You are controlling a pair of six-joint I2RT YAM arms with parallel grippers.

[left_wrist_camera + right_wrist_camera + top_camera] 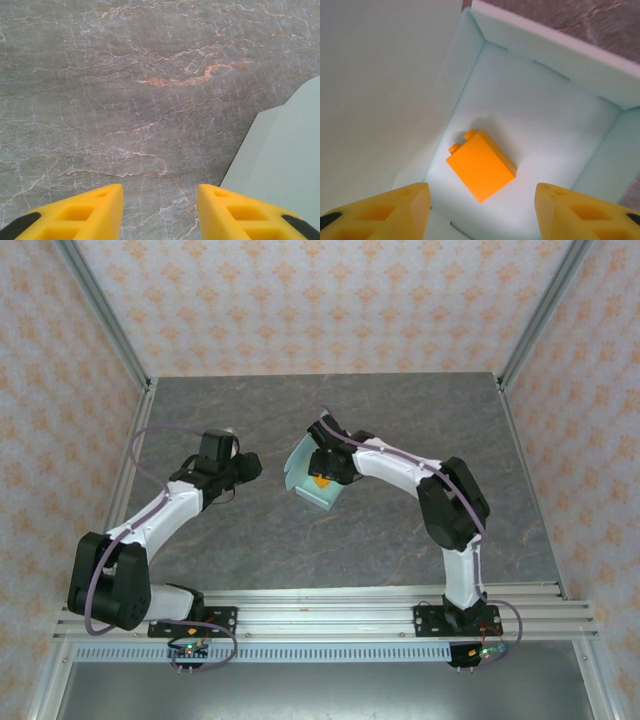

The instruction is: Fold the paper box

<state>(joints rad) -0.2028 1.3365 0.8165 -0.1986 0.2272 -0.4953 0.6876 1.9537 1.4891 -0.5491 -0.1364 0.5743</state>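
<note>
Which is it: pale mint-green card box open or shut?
Open: the mint-green card box has its lid flap raised; a small orange plastic block lies on its floor.

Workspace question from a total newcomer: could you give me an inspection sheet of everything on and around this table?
Surface: grey marbled table, orange-veined.
Job's things: mint-green paper box, partly folded, walls up, one flap raised, top open.
Clutter: small orange block lying on the box's floor.
Grippers: left gripper open over the table beside the box's flap; right gripper open above the box, holding nothing.
Cables: purple cable looping along each arm.
Surroundings: patterned walls; metal frame rail at the near edge.
</note>
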